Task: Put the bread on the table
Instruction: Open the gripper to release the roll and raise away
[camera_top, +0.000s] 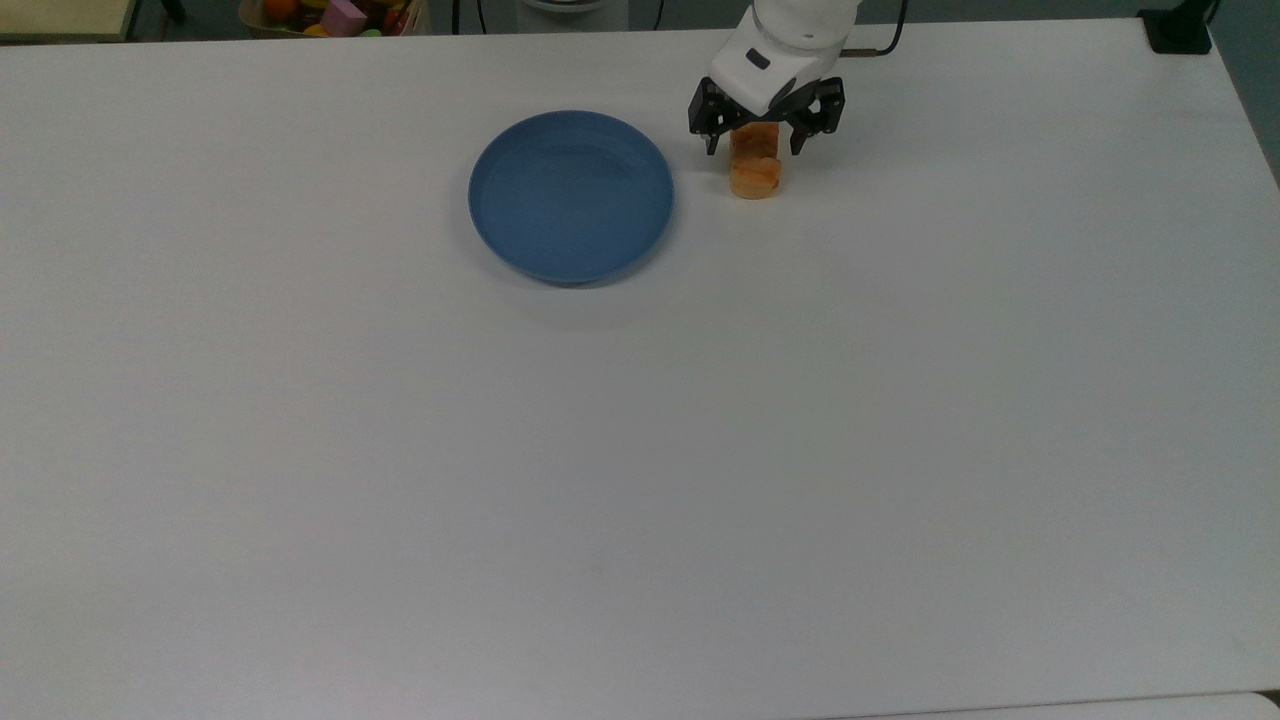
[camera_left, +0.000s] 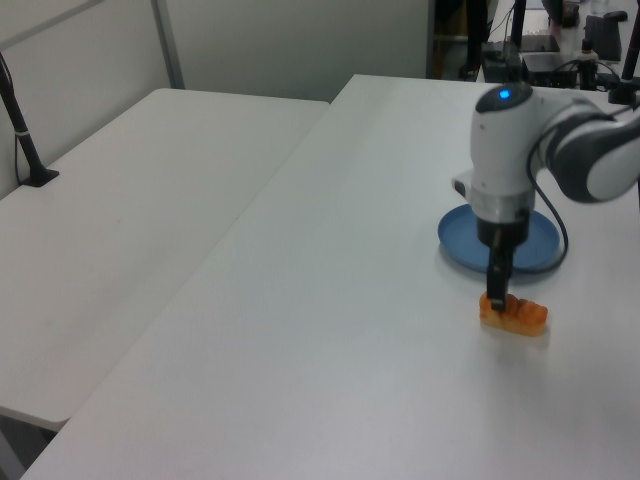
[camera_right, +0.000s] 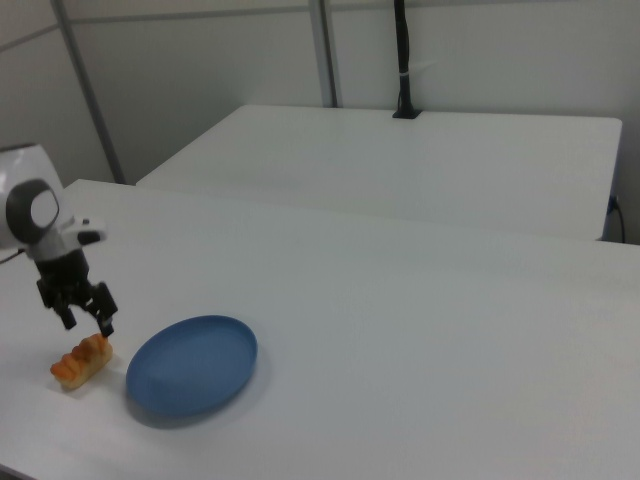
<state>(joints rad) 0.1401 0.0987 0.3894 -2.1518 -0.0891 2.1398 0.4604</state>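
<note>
The bread (camera_top: 755, 172) lies flat on the table (camera_top: 700, 450), directly beneath the gripper (camera_top: 766, 128) — its near end sits between the spread fingertips in the top view, untouched by either. The gripper is released, fingers wide apart and lifted just clear of the loaf in the right view (camera_right: 84, 316). Off to the gripper's side, the top view's left, sits the blue plate (camera_top: 572, 196), bare. The placing looks done — what remains, by my judgement, is only for the arm to retreat.
</note>
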